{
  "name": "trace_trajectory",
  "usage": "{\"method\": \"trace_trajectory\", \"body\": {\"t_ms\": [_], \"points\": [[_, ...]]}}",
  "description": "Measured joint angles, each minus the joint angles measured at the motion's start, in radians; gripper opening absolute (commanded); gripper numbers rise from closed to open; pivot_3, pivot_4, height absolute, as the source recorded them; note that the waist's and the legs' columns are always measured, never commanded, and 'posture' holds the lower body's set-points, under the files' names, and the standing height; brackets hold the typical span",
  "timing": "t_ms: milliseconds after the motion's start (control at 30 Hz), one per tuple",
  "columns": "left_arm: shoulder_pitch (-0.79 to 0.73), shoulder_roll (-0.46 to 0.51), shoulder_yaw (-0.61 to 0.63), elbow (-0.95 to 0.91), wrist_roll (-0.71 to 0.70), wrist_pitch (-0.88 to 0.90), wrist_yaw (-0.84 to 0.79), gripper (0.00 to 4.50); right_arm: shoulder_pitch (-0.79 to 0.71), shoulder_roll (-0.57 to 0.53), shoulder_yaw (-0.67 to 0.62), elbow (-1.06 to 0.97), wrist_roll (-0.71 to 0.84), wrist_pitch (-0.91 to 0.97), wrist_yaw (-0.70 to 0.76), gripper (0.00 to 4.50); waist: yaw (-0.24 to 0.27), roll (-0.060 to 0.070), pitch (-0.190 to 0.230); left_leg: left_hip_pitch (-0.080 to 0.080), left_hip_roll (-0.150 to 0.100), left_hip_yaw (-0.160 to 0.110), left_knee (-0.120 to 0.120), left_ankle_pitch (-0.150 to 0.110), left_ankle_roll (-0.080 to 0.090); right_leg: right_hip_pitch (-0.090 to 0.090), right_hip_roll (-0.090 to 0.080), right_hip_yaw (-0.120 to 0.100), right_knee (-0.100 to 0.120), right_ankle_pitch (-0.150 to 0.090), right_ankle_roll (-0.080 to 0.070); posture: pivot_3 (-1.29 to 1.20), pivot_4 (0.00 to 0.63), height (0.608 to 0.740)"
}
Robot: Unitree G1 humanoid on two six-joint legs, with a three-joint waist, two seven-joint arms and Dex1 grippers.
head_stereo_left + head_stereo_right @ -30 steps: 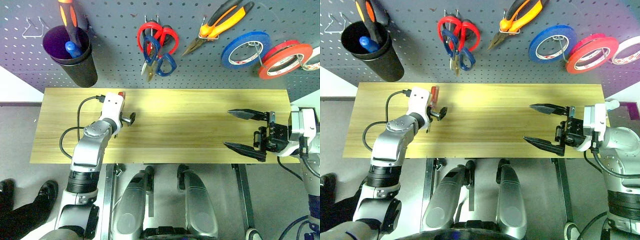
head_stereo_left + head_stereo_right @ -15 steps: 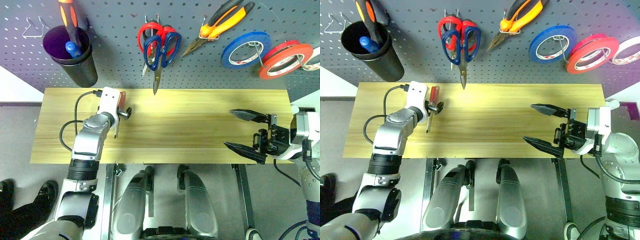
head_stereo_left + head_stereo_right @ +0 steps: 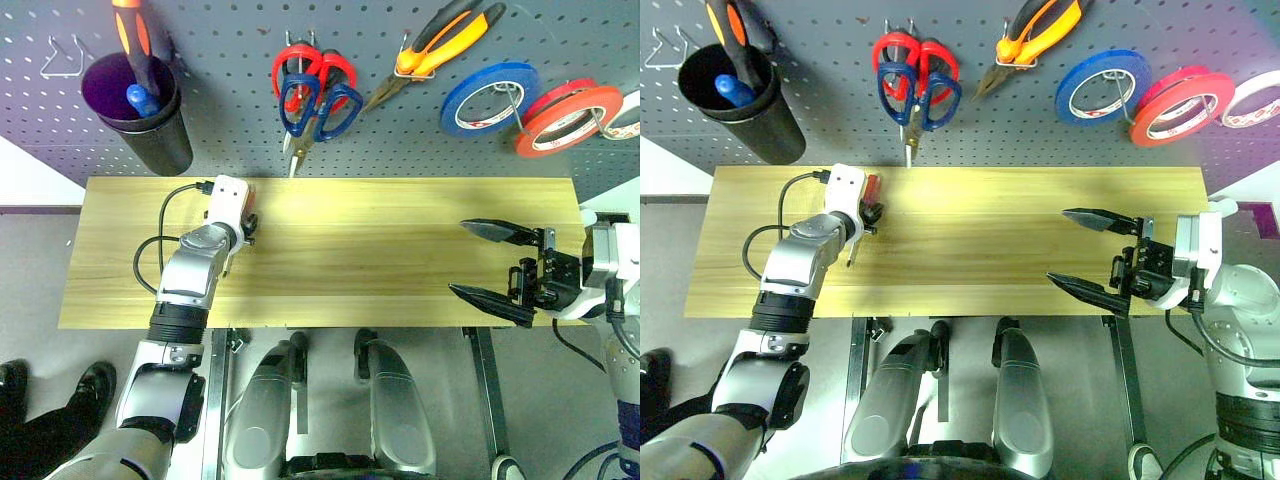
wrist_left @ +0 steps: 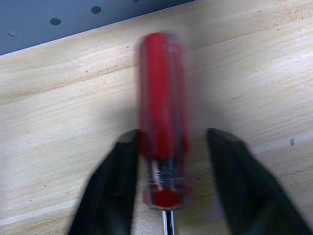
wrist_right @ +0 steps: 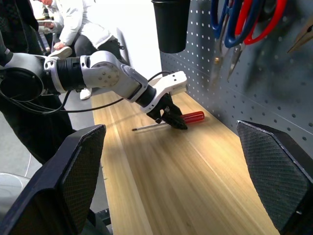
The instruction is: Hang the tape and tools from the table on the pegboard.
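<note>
Here, in the left eye view, the table runs across the middle of the frame with the pegboard above it. On the board hang the dark-handled scissors with the red-handled scissors at upper centre, the pliers just right of them, and the red-orange tape at upper right beside a blue roll. A black cup sits at upper left. The right gripper hovers at lower right, fingers spread wide with nothing between them.

In the left wrist view, the left gripper straddles the red-handled screwdriver lying on the wood; one finger touches the handle, the other stands slightly apart.

In the right wrist view, that screwdriver lies mid-frame near the board, under the left gripper.
</note>
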Motion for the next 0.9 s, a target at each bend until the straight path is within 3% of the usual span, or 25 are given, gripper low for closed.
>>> {"method": "trace_trajectory", "body": {"t_ms": [67, 233, 467, 667, 900], "points": [[0.000, 0.000, 0.000, -0.004, -0.001, 0.009, 0.002, 0.89, 0.003, -0.001, -0.010, 0.000, 0.000, 0.000, 0.000, 4.50, 0.000, 0.000, 0.000, 0.000, 0.000, 0.000, 0.000, 0.000, 0.000, 0.000, 0.000, 0.000, 0.000, 0.000, 0.000, -0.09, 0.496, 0.695], [0.036, 0.001, -0.001, -0.078, -0.007, 0.067, -0.005, 0.89, -0.001, -0.001, -0.014, 0.003, -0.001, 0.000, 0.001, 4.50, -0.001, 0.000, 0.000, 0.000, 0.000, 0.000, 0.000, 0.000, 0.000, 0.000, 0.000, 0.000, -0.001, 0.000, 0.000, -0.09, 0.492, 0.695], [0.232, 0.090, -0.063, -0.393, -0.035, 0.154, -0.105, 0.89, 0.016, -0.004, -0.036, 0.012, 0.024, 0.014, 0.026, 4.50, 0.002, 0.000, 0.000, 0.000, 0.000, 0.000, -0.001, -0.001, -0.001, 0.000, -0.001, 0.000, -0.001, 0.000, 0.000, -0.08, 0.488, 0.695], [0.355, 0.177, -0.094, -0.633, -0.028, 0.045, -0.162, 0.89, 0.013, -0.004, -0.057, 0.045, 0.061, 0.044, 0.065, 4.50, 0.004, 0.000, 0.000, 0.000, 0.000, 0.000, -0.002, -0.002, -0.002, 0.000, -0.002, 0.000, -0.004, 0.000, 0.000, -0.06, 0.482, 0.695], [0.462, 0.263, -0.139, -0.767, -0.007, -0.125, -0.225, 0.89, -0.014, -0.004, -0.056, 0.095, 0.064, 0.045, 0.095, 4.50, 0.004, 0.000, 0.000, -0.001, 0.000, 0.000, -0.008, -0.001, 0.000, 0.000, -0.001, -0.001, -0.011, 0.000, 0.000, -0.04, 0.476, 0.695]]}}
